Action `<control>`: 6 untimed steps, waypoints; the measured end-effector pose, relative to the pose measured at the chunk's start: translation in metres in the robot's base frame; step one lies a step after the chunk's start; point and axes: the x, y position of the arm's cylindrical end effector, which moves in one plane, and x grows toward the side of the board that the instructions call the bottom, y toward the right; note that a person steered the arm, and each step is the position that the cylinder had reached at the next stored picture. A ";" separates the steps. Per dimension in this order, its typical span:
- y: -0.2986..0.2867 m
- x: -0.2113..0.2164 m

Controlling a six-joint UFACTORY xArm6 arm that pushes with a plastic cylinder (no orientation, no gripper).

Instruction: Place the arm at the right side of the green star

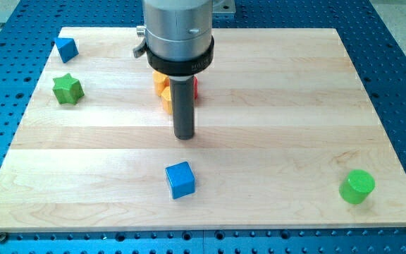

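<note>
The green star (68, 89) lies near the view's left edge of the wooden board (273, 127), in the upper part. My tip (184, 136) rests near the board's middle, far to the right of the star and a little lower. The rod comes down from the grey arm body (178, 32) at the view's top. A blue cube (180, 179) lies just below my tip.
A blue block (66, 49) sits at the upper left corner above the star. Yellow, orange and red blocks (163, 90) cluster behind the rod, partly hidden. A green cylinder (357, 186) stands at the lower right. Blue perforated table (400, 70) surrounds the board.
</note>
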 end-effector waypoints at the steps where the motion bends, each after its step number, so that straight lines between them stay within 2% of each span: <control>1: 0.002 -0.002; 3: 0.002 -0.003; 4: -0.016 -0.019; 5: -0.120 -0.019; 6: -0.169 -0.044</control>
